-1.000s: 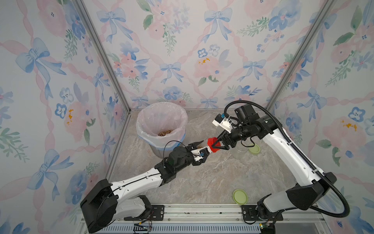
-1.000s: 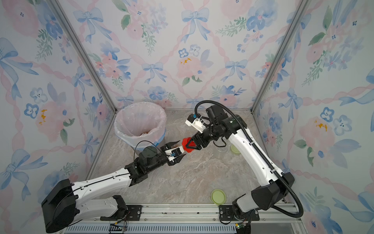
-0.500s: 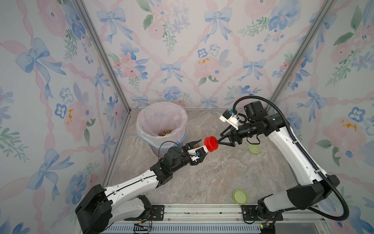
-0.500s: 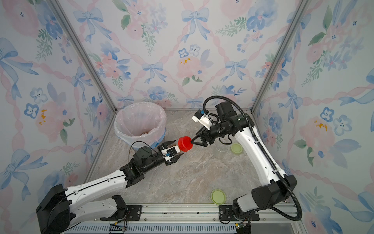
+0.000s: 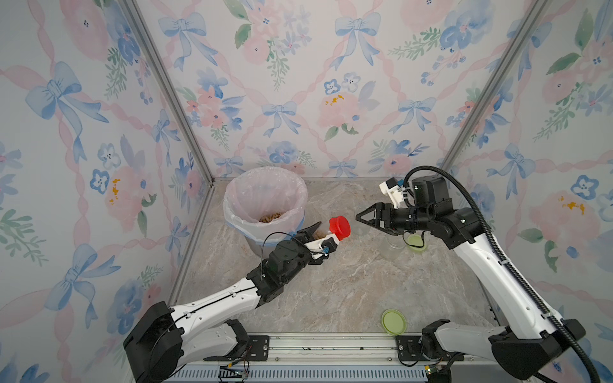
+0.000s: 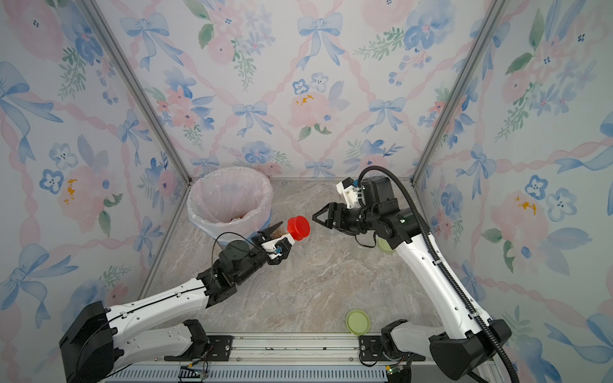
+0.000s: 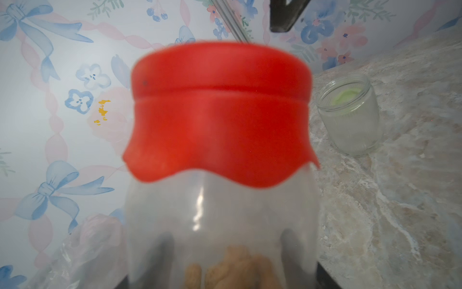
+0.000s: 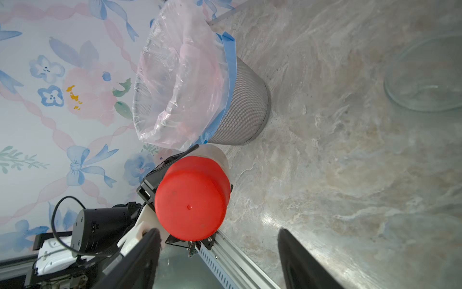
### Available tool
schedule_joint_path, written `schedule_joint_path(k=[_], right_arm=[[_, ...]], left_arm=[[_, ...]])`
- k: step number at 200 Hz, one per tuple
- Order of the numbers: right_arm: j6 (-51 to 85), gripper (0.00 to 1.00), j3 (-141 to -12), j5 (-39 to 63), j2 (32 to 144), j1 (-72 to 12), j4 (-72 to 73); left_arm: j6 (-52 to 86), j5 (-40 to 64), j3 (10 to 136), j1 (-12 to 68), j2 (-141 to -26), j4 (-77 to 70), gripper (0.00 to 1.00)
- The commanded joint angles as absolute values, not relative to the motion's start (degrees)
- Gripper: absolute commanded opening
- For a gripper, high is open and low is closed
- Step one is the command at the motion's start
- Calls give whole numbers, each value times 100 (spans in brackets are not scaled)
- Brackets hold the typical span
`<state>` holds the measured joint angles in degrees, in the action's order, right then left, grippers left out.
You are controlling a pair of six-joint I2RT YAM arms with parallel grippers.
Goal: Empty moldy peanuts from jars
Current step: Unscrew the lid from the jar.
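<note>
Marbled worktop (image 5: 331,291) lies mostly bare in front of the bag-lined bin (image 5: 232,212) (floral walls (image 5: 298,83) close in behind it). Just beside the bin's rim, the left hand (image 5: 323,236) is clamped on the red-lidded jar (image 5: 339,228), held off the surface with moldy peanuts (image 7: 237,265) inside. On the jar's far side from the bin, the right hand (image 5: 359,218) stands part open and empty, with a small gap to the jar. A lidless jar (image 7: 350,120) stands farther from the bin.

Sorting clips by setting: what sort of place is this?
Most likely a staged robot test booth, not a home: floral wallpaper panels between metal posts, a marble-look tabletop, and a left arm and right arm mounted on a rail along its front edge.
</note>
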<state>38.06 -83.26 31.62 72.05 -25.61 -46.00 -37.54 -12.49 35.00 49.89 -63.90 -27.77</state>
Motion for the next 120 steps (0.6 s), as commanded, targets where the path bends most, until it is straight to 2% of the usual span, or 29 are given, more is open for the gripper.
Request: schedule_joint_path(k=[1, 120], right_arm=[[4851, 76, -8419, 2827, 7244, -2786, -4628], [4870, 81, -8730, 2667, 8046, -3473, -4344]], left_arm=[[-4214, -1845, 3700, 5071, -6452, -3006, 0], [-4329, -1907, 3759, 5142, -6647, -3050, 0]])
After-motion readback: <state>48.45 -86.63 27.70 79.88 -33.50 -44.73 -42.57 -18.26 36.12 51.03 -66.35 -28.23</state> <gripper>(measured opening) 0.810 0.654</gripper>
